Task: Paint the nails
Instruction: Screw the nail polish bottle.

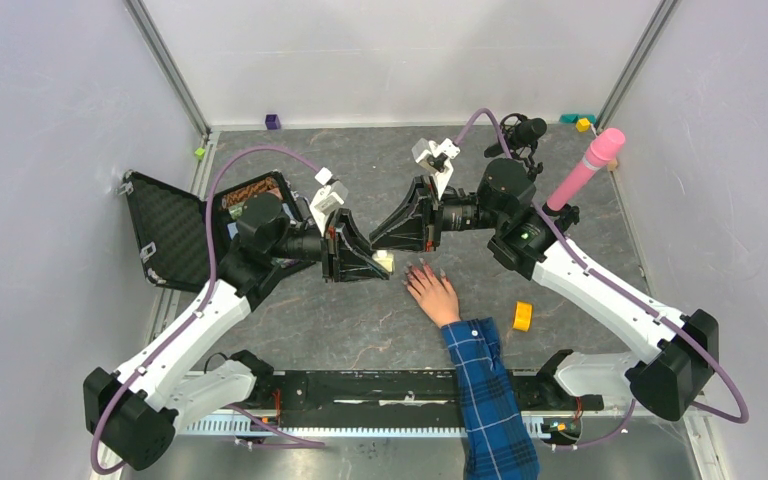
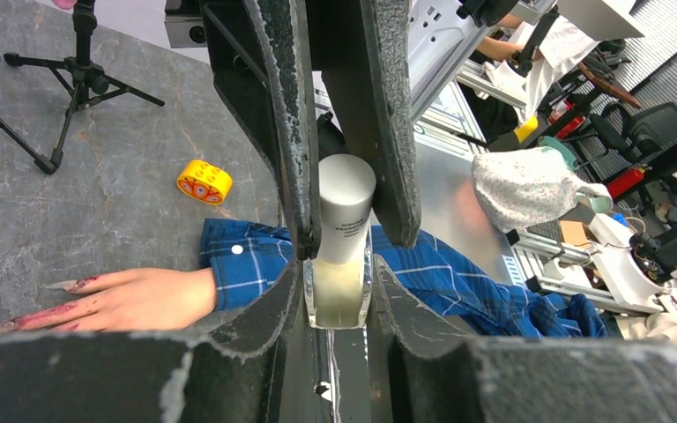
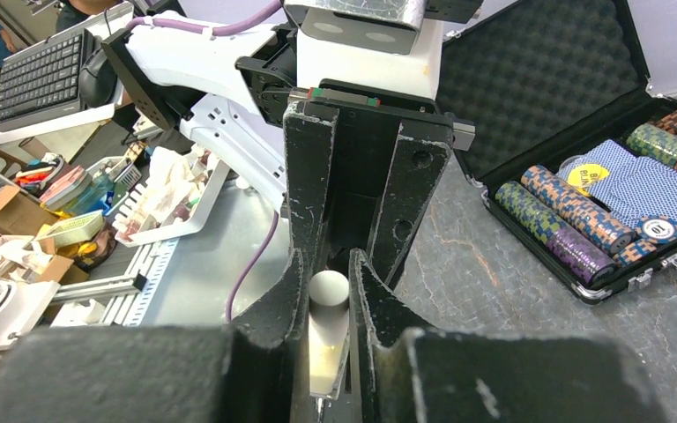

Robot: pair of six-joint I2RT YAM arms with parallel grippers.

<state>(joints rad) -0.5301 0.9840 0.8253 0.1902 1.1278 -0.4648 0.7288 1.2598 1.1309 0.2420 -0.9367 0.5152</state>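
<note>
A pale hand (image 1: 432, 292) in a blue plaid sleeve (image 1: 487, 395) lies flat on the grey table. Its nails (image 2: 78, 284) are smeared dark pink. Left of the hand, my two grippers meet nose to nose over a small bottle (image 1: 386, 261). My left gripper (image 2: 338, 269) is shut on the bottle's glass body (image 2: 338, 300), which holds pale yellowish liquid. My right gripper (image 3: 328, 269) has its fingers pressed on both sides of the bottle's white cap (image 3: 328, 289). In the left wrist view the cap (image 2: 345, 207) stands between the right gripper's black fingers (image 2: 293, 132).
An open black case of poker chips (image 1: 175, 230) lies at the left, also in the right wrist view (image 3: 617, 207). A yellow toy (image 1: 522, 316) sits right of the sleeve. A pink cylinder (image 1: 585, 170) and a small black tripod (image 1: 520, 135) stand at the back right.
</note>
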